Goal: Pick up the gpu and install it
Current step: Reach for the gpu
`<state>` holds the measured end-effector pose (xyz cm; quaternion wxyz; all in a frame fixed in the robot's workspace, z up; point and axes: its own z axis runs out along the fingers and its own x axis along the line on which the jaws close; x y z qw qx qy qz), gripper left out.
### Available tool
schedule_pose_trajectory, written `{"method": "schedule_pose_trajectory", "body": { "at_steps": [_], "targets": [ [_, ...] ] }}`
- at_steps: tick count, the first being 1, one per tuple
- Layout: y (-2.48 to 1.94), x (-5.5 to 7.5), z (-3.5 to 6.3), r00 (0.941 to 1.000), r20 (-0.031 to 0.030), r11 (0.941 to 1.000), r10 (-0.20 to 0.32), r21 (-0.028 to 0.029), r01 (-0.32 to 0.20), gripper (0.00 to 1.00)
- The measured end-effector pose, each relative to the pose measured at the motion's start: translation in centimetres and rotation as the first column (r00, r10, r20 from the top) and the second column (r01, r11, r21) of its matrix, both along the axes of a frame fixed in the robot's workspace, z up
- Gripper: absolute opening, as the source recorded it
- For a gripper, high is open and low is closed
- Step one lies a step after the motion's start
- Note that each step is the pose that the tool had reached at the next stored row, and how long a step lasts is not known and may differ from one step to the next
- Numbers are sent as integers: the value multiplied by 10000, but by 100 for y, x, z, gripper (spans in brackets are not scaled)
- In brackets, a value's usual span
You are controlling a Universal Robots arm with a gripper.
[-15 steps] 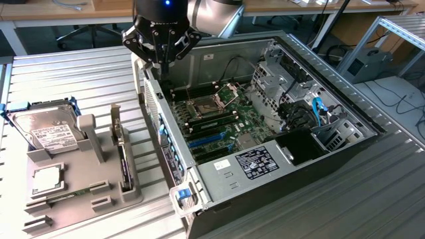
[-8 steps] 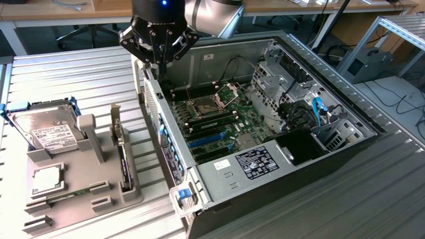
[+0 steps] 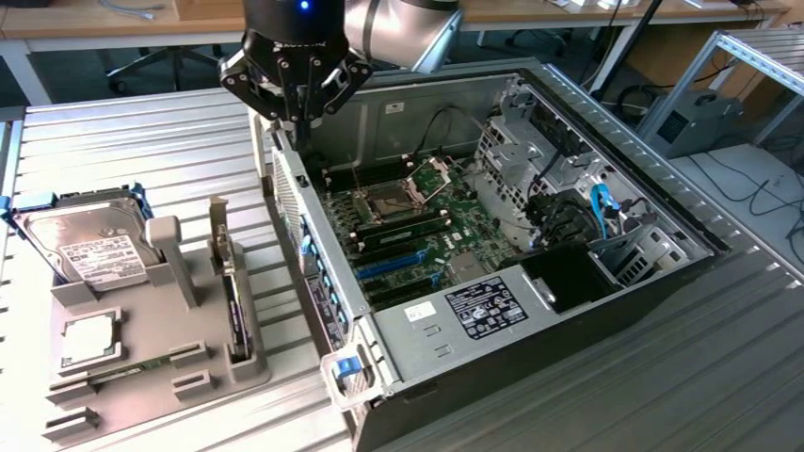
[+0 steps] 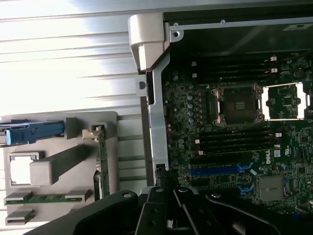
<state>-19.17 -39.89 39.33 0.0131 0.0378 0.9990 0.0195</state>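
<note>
The gpu [image 3: 228, 282] is a thin dark card standing on edge in a slot of the grey holder [image 3: 201, 325], at the exterior view's left of the open computer case [image 3: 653, 202]. In the wrist view the gpu [image 4: 101, 161] is a narrow strip beside the case wall. My gripper [image 3: 297, 124] hangs shut above the case's rear wall, up and to the right of the card, with nothing between its fingers. Its dark fingers [image 4: 155, 215] come together over the case edge. The motherboard [image 3: 472, 226] lies exposed, with blue expansion slots [image 3: 392, 265] near the rear wall.
The grey holder [image 4: 58, 122] also carries a silver hard drive [image 3: 88, 247] in a blue bracket, a square processor [image 3: 86, 339] and a green memory stick [image 3: 132, 365]. Inside the case are the power supply [image 3: 484, 309] and drive cages [image 3: 540, 141]. Ribbed metal tabletop [image 3: 126, 141] surrounds everything.
</note>
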Motion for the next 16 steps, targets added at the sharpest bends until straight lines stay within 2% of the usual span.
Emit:
{"method": "schedule_pose_trajectory", "body": {
  "at_steps": [16],
  "targets": [
    [0,-80,0,10000,0,10000,1,0,-1,11]
  ]
}}
